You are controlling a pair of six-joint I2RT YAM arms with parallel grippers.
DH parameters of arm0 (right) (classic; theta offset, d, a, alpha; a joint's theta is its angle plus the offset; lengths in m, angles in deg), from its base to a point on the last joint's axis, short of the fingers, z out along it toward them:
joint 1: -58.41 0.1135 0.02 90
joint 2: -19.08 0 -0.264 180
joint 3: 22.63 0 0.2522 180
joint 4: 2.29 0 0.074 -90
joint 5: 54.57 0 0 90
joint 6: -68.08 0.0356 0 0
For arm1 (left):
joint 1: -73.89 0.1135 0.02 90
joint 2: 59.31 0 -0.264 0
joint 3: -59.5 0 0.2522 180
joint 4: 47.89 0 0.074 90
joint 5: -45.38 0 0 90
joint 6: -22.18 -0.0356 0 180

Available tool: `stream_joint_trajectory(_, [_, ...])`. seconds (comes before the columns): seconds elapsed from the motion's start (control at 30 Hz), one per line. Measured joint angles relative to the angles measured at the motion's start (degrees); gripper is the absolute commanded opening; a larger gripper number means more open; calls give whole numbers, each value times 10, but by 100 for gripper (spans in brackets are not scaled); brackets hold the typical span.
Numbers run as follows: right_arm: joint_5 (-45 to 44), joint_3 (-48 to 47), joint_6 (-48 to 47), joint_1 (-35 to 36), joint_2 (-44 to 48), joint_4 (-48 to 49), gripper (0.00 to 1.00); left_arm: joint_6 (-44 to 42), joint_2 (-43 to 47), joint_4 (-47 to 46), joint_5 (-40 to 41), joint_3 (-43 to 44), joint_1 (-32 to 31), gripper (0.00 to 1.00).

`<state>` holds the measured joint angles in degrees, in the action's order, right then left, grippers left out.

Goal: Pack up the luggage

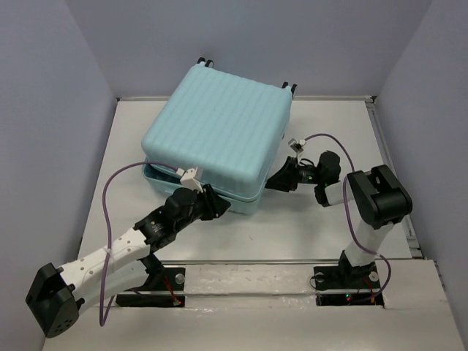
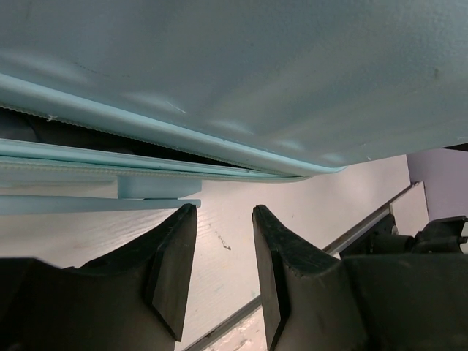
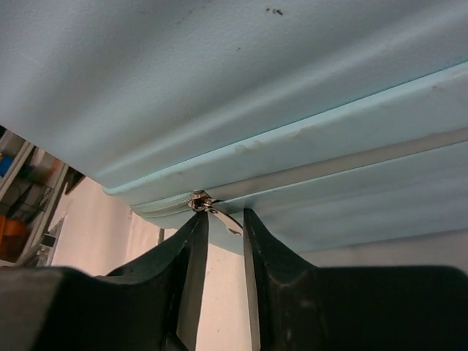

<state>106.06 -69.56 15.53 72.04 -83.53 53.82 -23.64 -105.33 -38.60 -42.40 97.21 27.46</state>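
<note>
The ribbed luggage [image 1: 219,124] is pale aqua, the table [image 1: 307,227] white

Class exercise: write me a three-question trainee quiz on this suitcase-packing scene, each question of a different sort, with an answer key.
1. True or false: the luggage is zipped shut all the way round.
2. What lies between the fingers of the right gripper? A) zipper pull B) a wheel C) a cable
3. Fill in: the left gripper holds ____.
Key: 1 false; 2 A; 3 nothing.

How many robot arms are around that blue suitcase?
2: the left arm at the near edge of the suitcase, the right arm at its right side. No others show.
</note>
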Motion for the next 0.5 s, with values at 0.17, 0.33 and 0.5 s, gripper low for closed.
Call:
stream_joint_trajectory(0.17, [2,2,45,11,-9,13,11,0,0,-2,3,0,0,47])
stream_joint_trajectory(0.33, [7,6,93,18,-10,27,33,0,0,-5,5,0,0,47])
stream_joint_trajectory(0.5, [7,15,119,23,-10,31,48,0,-1,-8,8,0,0,47])
